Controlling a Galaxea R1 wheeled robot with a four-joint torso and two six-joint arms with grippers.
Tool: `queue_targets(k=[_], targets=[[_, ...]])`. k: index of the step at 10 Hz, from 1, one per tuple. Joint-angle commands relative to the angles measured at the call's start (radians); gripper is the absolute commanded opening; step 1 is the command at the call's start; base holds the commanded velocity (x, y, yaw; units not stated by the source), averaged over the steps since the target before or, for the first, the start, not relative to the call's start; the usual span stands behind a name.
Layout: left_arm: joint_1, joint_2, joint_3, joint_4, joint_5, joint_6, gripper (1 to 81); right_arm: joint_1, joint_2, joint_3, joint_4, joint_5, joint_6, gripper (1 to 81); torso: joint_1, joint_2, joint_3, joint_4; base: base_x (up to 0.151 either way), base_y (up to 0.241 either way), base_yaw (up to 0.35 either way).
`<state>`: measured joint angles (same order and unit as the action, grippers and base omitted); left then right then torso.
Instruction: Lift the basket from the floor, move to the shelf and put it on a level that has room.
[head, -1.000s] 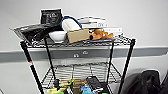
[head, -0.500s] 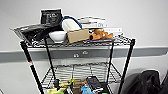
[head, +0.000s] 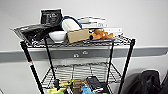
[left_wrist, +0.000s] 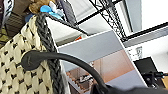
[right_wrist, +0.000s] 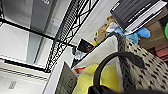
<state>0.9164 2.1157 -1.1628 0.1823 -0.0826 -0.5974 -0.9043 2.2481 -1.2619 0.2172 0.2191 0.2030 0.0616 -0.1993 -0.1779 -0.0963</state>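
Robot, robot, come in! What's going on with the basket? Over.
Basket up off the floor, near the shelf. Middle level bare. Top level crowded. Claws grip basket's handles.

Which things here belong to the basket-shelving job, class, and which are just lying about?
Belong to the job:
- cream woven lattice basket
- tall black wire rack
- bare silvery wire-grid middle tier

Just lying about:
- white bowl
- brown cardboard box
- orange soft toy
- black bag
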Motion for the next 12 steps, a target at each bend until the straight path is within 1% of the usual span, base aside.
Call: queue_targets(k=[1, 4, 9, 12], targets=[[-0.159, -0.035, 0.138, 0.022, -0.046, 0.013, 1.0, 0.158, -0.034, 0.132, -0.015, 0.003, 0.009, 1.0, 0.000, 0.000, 0.000, 0.000, 0.000, 0.000, 0.000], [-0.199, -0.065, 0.190, 0.022, -0.046, 0.010, 1.0, 0.190, -0.054, 0.162, -0.013, 0.002, 0.010, 1.0, 0.000, 0.000, 0.000, 0.000, 0.000, 0.000, 0.000], [-0.245, -0.111, 0.281, 0.020, -0.046, 0.004, 1.0, 0.228, -0.121, 0.280, -0.012, 0.000, 0.013, 1.0, 0.000, 0.000, 0.000, 0.000, 0.000, 0.000, 0.000], [-0.279, -0.132, 0.317, 0.019, -0.046, 0.001, 1.0, 0.257, -0.147, 0.328, -0.004, 0.000, 0.015, 1.0, 0.000, 0.000, 0.000, 0.000, 0.000, 0.000, 0.000]])
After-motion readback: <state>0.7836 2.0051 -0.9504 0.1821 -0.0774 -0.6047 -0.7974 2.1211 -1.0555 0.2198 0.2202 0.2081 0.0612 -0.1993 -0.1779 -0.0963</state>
